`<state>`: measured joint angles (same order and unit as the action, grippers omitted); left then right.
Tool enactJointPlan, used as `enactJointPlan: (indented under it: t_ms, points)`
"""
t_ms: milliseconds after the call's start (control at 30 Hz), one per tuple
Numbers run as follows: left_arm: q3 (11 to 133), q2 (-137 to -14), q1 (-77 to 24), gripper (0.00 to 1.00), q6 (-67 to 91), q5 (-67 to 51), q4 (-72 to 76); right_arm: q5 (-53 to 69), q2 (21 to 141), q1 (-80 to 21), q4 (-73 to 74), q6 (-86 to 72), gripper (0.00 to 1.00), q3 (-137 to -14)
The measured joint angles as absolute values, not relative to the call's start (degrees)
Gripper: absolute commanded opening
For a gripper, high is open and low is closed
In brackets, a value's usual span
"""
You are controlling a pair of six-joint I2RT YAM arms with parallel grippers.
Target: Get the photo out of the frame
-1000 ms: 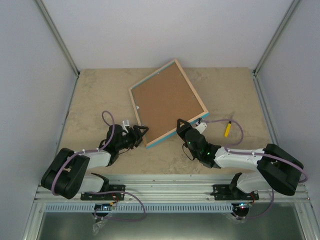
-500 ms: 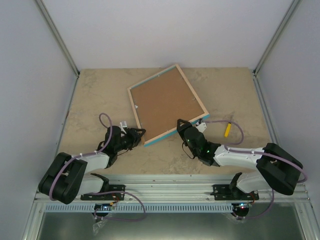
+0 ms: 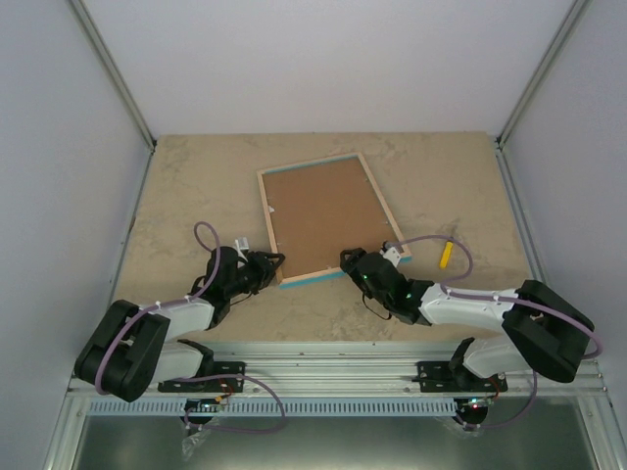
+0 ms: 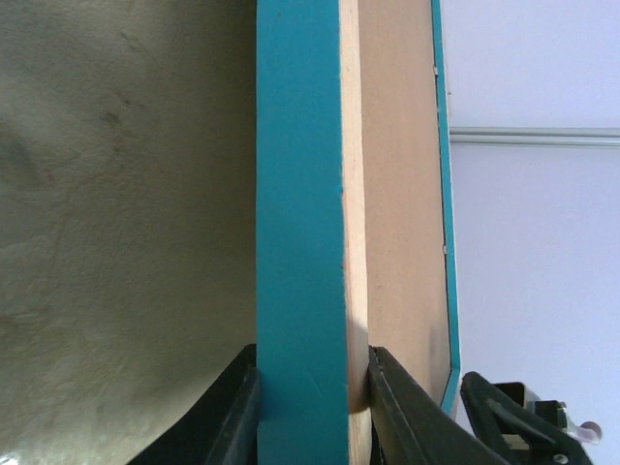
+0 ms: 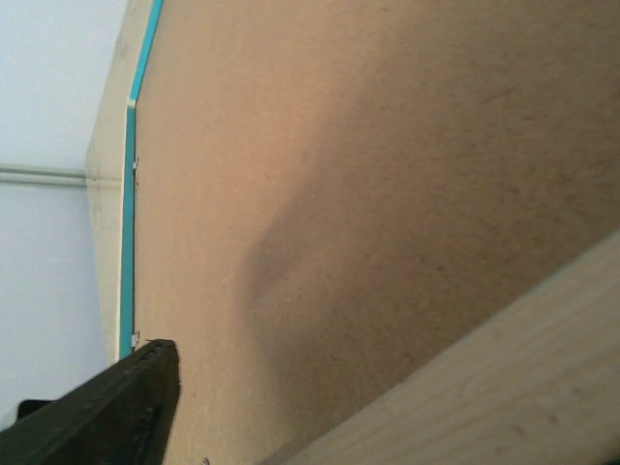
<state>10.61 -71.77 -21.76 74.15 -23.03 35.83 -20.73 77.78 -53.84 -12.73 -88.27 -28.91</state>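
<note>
The frame [image 3: 321, 217] lies on the table with its brown fibreboard back up, wood rim and turquoise edge showing. The photo is hidden. My left gripper [image 3: 275, 264] is shut on the frame's near left corner. In the left wrist view both black fingers [image 4: 237, 417] press the turquoise edge [image 4: 300, 194] and the wood rim between them. My right gripper [image 3: 351, 260] sits at the frame's near edge, open. In the right wrist view only one finger [image 5: 107, 412] shows, far to the left over the brown back [image 5: 387, 145], and the wood rim [image 5: 504, 387] crosses the lower right.
A small yellow object [image 3: 446, 255] lies right of the frame, beside the right arm's purple cable. Grey walls close the table at the back and on both sides. The arm bases sit along the near edge.
The frame has turned clockwise and settled flatter on the table. My left gripper has closed on its near left corner. My right gripper has let go of the near edge and opened.
</note>
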Motion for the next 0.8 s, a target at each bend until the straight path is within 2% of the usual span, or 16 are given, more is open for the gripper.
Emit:
enactJointPlan:
  t_ms: [200,800]
  points:
    - [10.9,-71.7,-21.8,0.11,72.9,-23.0,34.3,-15.1,74.7,-50.7,-9.0,-87.0,0.97,-28.8]
    - [14.7,-70.7,-22.5,0.12,67.9,-22.9,23.6,1.3,73.6,-40.1,9.6,-50.2,0.98,-35.9]
